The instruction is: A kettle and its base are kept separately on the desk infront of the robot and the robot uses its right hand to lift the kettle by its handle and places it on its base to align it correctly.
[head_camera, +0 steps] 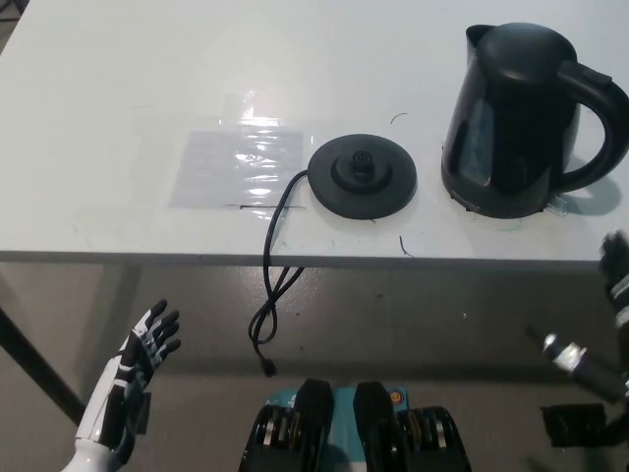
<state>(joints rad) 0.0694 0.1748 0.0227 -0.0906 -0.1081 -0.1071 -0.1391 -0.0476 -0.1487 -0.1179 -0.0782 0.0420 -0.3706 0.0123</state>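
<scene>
From the head view, you've got the kettle (516, 118) upright at the desk's (118, 108) right — apart from its base (362, 177), which lies flat mid-desk with the cord (271, 295) trailing over the front edge. Your left hand (133, 379) rests low left, fingers spread, empty. Your right hand (615, 270) just peeks in at the right edge — can't tell its state.

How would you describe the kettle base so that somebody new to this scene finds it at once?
Look at the white desk and find the tall black kettle near its right end. Just left of it, apart from it, lies the base: a flat black disc with a raised centre. Only it has a black cord hanging over the desk edge.
</scene>
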